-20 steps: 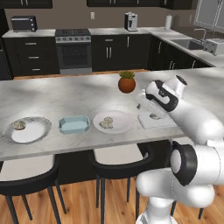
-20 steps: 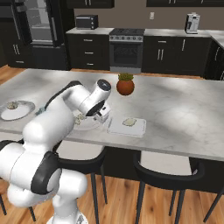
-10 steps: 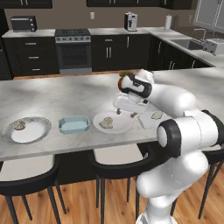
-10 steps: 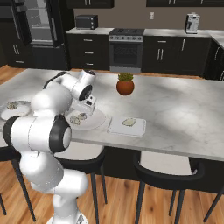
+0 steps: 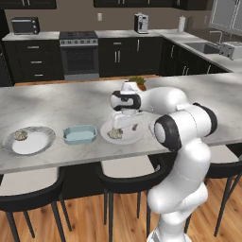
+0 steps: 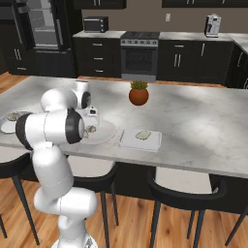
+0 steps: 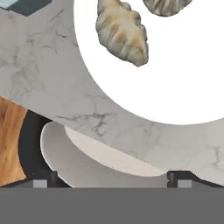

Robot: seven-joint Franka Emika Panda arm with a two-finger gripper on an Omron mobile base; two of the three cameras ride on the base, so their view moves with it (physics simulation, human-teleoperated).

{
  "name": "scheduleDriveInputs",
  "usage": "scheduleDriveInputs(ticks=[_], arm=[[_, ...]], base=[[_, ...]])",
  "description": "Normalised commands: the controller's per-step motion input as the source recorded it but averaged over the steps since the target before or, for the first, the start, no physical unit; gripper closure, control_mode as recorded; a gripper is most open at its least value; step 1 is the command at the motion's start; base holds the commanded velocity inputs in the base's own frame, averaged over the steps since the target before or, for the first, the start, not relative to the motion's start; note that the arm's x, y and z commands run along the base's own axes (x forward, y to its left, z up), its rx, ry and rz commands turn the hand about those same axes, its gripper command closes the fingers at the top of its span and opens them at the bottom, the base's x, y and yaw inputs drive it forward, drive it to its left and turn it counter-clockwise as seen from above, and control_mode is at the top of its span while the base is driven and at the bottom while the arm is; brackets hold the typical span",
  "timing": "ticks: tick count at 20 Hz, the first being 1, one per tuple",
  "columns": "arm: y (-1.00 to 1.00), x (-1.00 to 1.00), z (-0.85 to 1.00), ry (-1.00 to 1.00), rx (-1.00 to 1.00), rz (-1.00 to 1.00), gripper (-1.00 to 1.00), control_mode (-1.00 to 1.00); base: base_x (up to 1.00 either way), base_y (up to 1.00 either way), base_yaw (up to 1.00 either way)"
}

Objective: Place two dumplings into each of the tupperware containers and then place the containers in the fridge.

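Jaws wide, holding nothing, poised over white plate on worktop. Item: dumplings, on that plate. I judge them light, soft, easily squashed; I'd pinch one gently across its plump middle.

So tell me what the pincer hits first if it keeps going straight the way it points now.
Probably the white plate right under the open pincer, near its edge, beside the closer dumpling. Depth is unclear; the counter beside the plate is also possible.

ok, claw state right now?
Claw: open, holding nothing, over the plate with dumplings.
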Motion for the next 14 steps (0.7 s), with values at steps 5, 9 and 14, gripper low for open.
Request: scheduleDriveInputs(ticks=[5, 9, 14], arm=[[0.08, 0.18, -0.34, -0.05, -0.02, 0.05, -1.00, -1.00], [0.17, 0.22, -0.16, -0.17, 0.00, 0.00, -1.00, -1.00], [0.24, 0.26, -0.18, -0.06, 0.00, 0.00, -1.00, -1.00]], base=[[0.00, 0.00, 0.00], [0.00, 0.00, 0.00], [0.00, 0.00, 0.00]])
